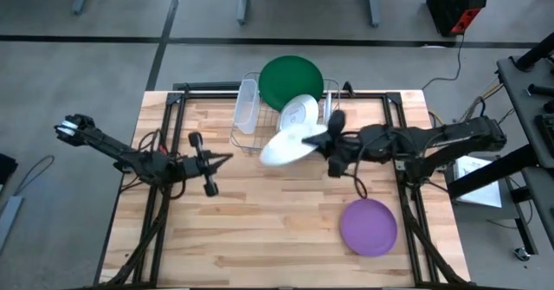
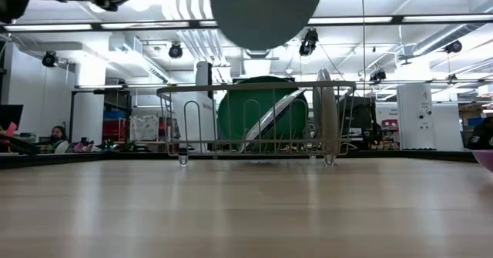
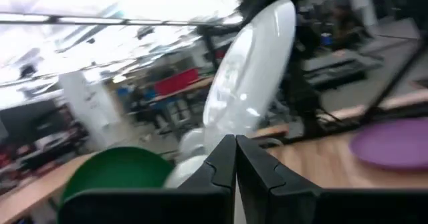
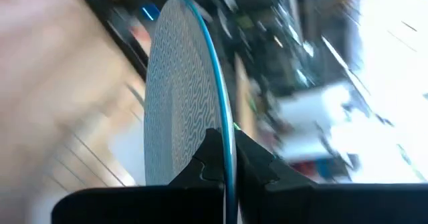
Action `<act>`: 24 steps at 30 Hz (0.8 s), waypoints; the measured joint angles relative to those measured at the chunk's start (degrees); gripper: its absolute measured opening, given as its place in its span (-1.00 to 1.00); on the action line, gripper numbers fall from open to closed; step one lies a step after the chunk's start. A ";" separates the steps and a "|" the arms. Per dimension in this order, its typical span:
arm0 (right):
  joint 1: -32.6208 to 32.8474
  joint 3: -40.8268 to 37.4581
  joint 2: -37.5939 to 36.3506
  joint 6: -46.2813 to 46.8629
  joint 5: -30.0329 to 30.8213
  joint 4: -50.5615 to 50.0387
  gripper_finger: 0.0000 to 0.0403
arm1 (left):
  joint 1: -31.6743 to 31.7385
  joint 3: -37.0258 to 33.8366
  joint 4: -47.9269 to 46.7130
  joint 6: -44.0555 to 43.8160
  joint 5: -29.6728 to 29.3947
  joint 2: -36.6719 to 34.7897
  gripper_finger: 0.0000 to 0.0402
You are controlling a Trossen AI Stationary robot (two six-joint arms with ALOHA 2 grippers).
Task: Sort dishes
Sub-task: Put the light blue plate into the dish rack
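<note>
Right tool (image 1: 322, 140) pinching patterned plate (image 1: 290, 145) (airborne, tilted) | left tool (image 1: 227, 157) pressed together, level

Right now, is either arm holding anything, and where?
The right gripper holds a patterned plate by its rim. The left gripper holds nothing.

Standing upright at the wire rack's far end: large round dark green plate (image 1: 291, 80). Leaning tilted in the rack: pale white round plate (image 1: 299, 113). Hanging in the air, pinched by its rim: blue-and-white patterned round plate (image 1: 290, 145). Lying flat on the desk, well apart: smaller purple round plate (image 1: 368, 227).
</note>
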 joint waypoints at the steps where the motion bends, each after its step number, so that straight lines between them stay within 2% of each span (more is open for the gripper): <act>1: -0.32 0.04 -0.71 -1.39 2.79 -0.06 -1.00 | 1.53 0.79 0.09 -0.75 0.21 0.58 -1.00; 6: -2.00 0.07 -1.25 -5.30 16.21 -1.88 -1.00 | 10.32 6.88 -3.13 -8.05 4.54 6.73 -1.00; 9: -2.62 0.06 -1.79 -9.65 18.24 -3.71 -1.00 | 14.54 11.45 -7.41 -8.99 7.79 12.06 -0.99; 13: -3.07 0.06 -2.83 -15.31 20.14 -7.19 -1.00 | 18.36 17.23 -8.68 -11.43 8.32 19.33 -0.93; 18: -3.03 0.06 -3.50 -24.54 23.91 -9.85 -1.00 | 21.22 25.24 -10.79 -13.80 7.44 28.71 -0.76; 24: -3.07 0.06 -3.61 -26.76 35.39 -10.55 -1.00 | 23.63 36.24 -11.38 -12.18 6.86 41.66 -0.46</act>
